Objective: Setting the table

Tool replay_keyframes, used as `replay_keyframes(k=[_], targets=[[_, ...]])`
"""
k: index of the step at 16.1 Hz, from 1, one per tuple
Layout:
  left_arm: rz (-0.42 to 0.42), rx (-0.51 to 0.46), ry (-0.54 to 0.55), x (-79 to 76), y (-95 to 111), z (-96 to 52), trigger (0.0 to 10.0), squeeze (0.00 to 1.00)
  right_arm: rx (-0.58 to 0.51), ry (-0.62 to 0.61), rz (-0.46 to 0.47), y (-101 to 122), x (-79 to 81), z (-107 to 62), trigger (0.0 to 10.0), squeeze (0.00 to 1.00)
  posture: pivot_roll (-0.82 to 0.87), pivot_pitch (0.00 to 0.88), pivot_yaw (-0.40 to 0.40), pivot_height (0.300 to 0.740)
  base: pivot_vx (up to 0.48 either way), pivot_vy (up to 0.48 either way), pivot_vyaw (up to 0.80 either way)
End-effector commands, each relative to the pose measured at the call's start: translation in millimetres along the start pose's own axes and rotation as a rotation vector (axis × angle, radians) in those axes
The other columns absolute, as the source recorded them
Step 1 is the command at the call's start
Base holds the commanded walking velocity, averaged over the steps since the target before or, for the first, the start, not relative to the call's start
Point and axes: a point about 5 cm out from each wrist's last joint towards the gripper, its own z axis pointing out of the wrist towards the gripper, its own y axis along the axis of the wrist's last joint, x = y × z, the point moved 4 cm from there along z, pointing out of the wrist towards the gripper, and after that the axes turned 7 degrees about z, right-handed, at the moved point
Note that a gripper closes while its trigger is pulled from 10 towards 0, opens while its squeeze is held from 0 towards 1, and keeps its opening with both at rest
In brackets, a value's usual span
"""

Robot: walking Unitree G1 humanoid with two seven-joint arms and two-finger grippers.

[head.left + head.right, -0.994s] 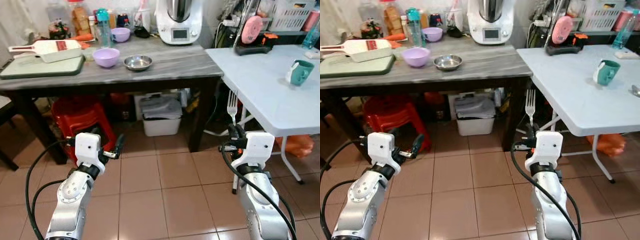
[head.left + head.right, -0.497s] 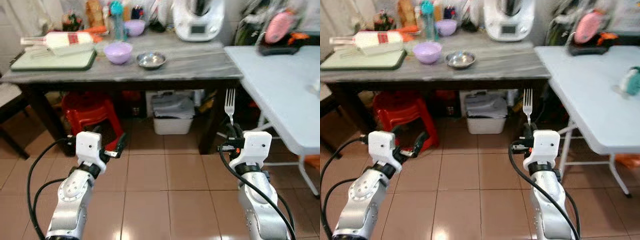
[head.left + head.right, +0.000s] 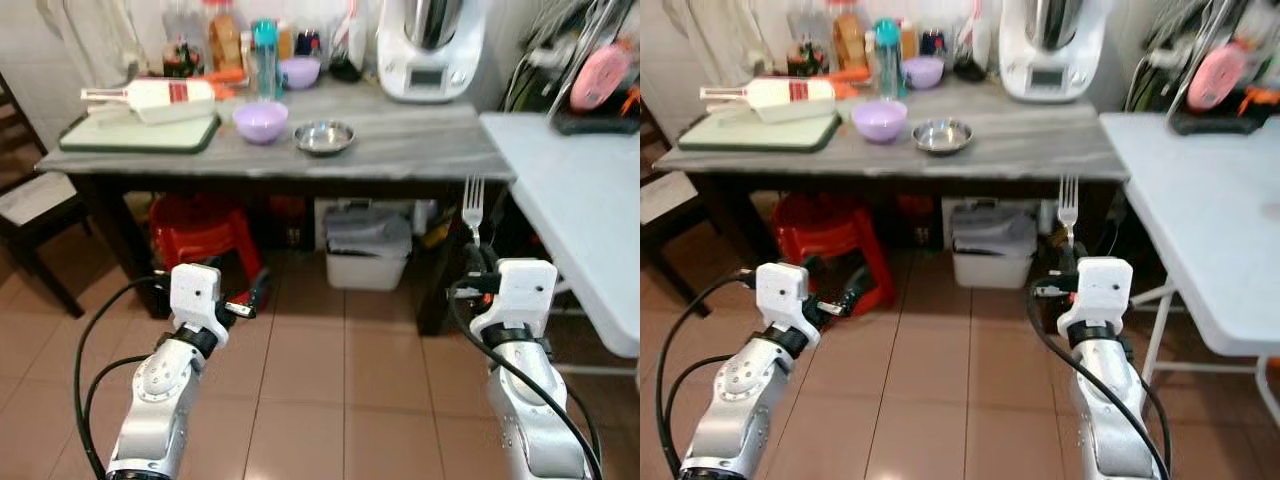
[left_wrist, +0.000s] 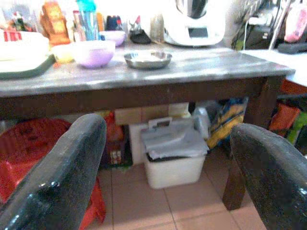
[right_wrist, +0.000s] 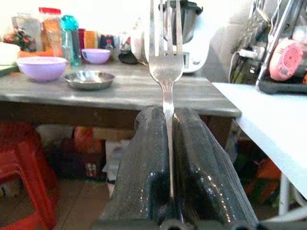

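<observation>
From the head, the right gripper [image 3: 476, 262] holds a fork [image 3: 473, 207] upright, tines up, in front of the dark table [image 3: 400, 150] and beside the white table [image 3: 580, 220]; the left gripper [image 3: 245, 300] points level forward, a little above table-top height, fingers spread. The left wrist view shows its two fingers [image 4: 57, 177] wide apart, with a steel bowl [image 4: 147, 59] and purple bowl [image 4: 92, 52] on the dark table beyond. The right wrist view shows the fingers [image 5: 148, 158] pinched on the fork's handle.

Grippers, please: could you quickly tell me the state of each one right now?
Left gripper: open, holding nothing.
Right gripper: closed on the fork, tines up.
</observation>
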Motion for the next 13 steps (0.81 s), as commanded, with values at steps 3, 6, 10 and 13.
replay_keyframes(k=[3, 6, 10, 13], targets=[[0.012, -0.002, 0.018, 7.1, 1.7, -1.2, 10.0, 0.0, -0.012, 0.021, 0.016, 3.3, 8.1, 2.7, 10.0, 0.0, 0.04, 0.0, 0.002, 0.74, 0.268, 0.0, 0.0], [0.008, -0.005, 0.013, 4.7, 1.8, 0.1, 10.0, 0.0, -0.015, 0.022, 0.024, 4.3, 8.4, 4.0, 10.0, 0.0, 0.04, 0.0, -0.001, 0.74, 0.281, 0.0, 0.0], [0.005, -0.007, 0.008, 3.9, 2.1, 1.7, 10.0, 0.0, -0.024, 0.033, 0.002, 5.7, 10.0, 4.9, 10.0, 0.0, 0.04, 0.0, 0.0, 0.74, 0.308, 0.0, 0.47], [0.002, -0.009, 0.0, 3.0, 2.4, 2.2, 10.0, 0.0, -0.021, 0.023, 0.01, 4.5, 9.5, 4.9, 10.0, 0.0, 0.04, 0.0, 0.004, 0.74, 0.311, 0.0, 0.15]])
